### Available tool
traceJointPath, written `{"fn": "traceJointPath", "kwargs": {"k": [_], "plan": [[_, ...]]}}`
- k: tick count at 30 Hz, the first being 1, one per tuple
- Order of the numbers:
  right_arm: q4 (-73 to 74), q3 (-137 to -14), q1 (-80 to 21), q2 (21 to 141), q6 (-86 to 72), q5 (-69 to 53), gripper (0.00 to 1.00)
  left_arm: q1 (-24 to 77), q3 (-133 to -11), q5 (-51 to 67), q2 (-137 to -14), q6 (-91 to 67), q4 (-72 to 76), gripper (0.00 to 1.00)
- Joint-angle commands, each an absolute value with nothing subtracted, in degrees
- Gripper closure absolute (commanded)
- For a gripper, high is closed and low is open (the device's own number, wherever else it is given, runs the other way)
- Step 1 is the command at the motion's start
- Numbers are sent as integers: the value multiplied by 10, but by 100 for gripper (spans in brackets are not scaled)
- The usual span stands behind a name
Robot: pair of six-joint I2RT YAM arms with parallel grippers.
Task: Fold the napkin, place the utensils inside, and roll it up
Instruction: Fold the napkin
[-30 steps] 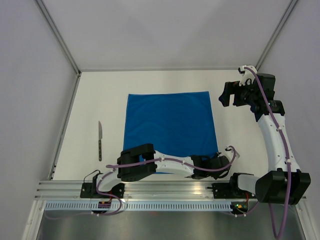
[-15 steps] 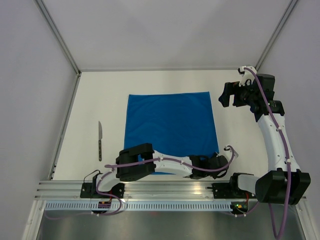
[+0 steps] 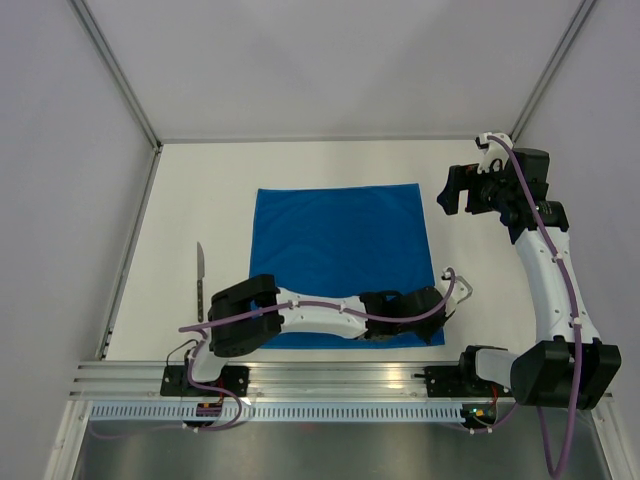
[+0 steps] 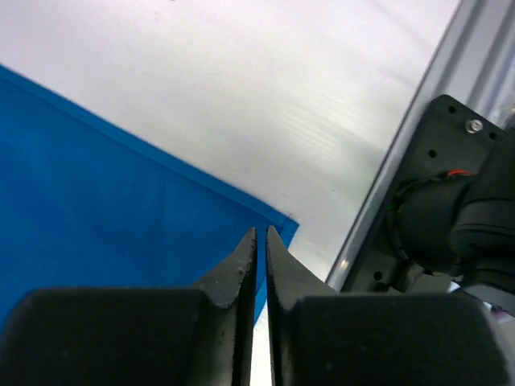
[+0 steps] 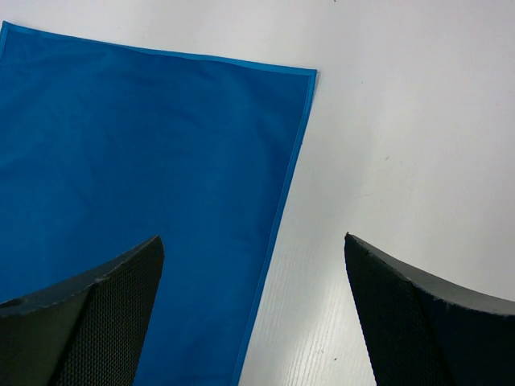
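Jaws: your left gripper [image 4: 261, 235] is closed to a hairline slit at the near right corner of the napkin [image 3: 340, 250]; you cannot tell whether cloth is pinched. Your right gripper [image 5: 252, 241] hangs wide open and empty over the far right corner, probably so both corners can be lifted for the fold. The napkin lies flat on the table [image 3: 200, 180], and the knife [image 3: 200, 283] lies well apart on its left.

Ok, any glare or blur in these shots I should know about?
Left wrist view: bright sheen on the table beside the rail, left tool slightly soft up close. Right wrist view: napkin hem crisp, even light. Top view: flat, soft light.
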State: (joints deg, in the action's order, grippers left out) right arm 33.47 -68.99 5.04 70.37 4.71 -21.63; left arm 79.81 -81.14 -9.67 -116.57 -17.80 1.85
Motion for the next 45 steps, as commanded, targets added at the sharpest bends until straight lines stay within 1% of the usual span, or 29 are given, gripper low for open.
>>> {"fn": "traceJointPath", "kwargs": {"k": [1,2,3,5,7,10,15,24,29,33,37,43,44,45], "plan": [[335,-688,52,708,40,-214,2,799,-818,-41,-1164,-159,45,84],[335,-688,53,708,40,-215,2,799,-822,-36,-1172,-159,47,82],[335,-688,52,709,40,-215,2,800,-826,-34,-1180,-160,47,71],[336,-687,53,709,40,-214,2,801,-844,-33,-1207,-161,47,68],[335,-688,53,711,40,-214,2,804,-855,-39,-1227,-162,47,62],[337,-688,53,713,41,-214,2,809,-870,-41,-1241,-156,52,57],[337,-688,53,713,44,-213,2,816,-887,-62,-1266,-153,38,54],[338,-687,53,714,47,-213,2,824,-886,-87,-1282,-141,26,53],[340,-687,53,714,47,-214,2,824,-884,-103,-1291,-144,21,58],[341,-687,52,714,48,-215,2,824,-882,-111,-1295,-148,16,65],[341,-687,52,713,49,-215,2,824,-881,-115,-1296,-151,13,70],[343,-686,53,712,50,-215,2,823,-878,-117,-1293,-151,11,83],[343,-686,53,713,50,-215,2,823,-878,-117,-1292,-151,11,88],[342,-686,53,713,50,-215,2,823,-878,-117,-1291,-151,11,90]]}}
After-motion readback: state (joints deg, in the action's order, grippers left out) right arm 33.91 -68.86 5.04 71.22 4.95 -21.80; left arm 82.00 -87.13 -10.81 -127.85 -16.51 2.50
